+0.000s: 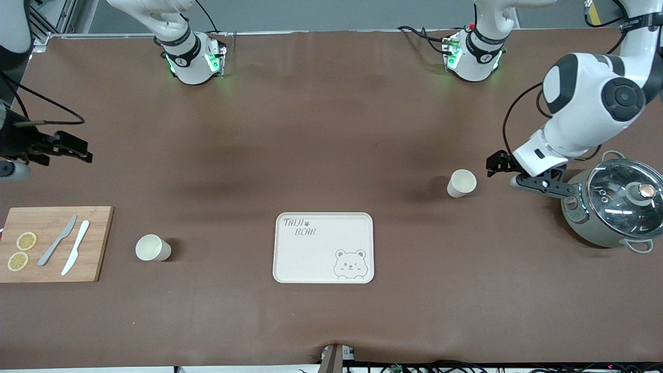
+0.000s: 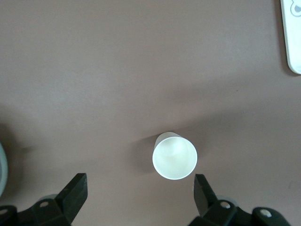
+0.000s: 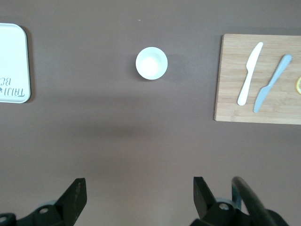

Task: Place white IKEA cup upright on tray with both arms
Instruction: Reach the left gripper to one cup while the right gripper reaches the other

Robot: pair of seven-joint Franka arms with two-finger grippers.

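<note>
Judging from here, the cup (image 2: 174, 156) just ahead of the wide-open left gripper (image 2: 141, 194) could easily be tipped if clipped, while the other cup (image 3: 151, 63) sits well ahead of the released right gripper (image 3: 140, 197), tray (image 1: 311, 259) untouched.

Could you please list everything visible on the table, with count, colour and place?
tray: one, cream-white with bear face, mid-table, nothing on it.
cups: two, white, upright on the table; one toward the left arm's end, farther from the front camera than the tray; one between tray and board.
board: one, wooden, at the right arm's end.
knives: two on the board, one grey, one white.
lemon slices: two, yellow, on the board.
pot: one, grey with glass lid, at the left arm's end.
left gripper: black, open, between pot and nearby cup.
right gripper: black, open, above the table at the right arm's end.
</note>
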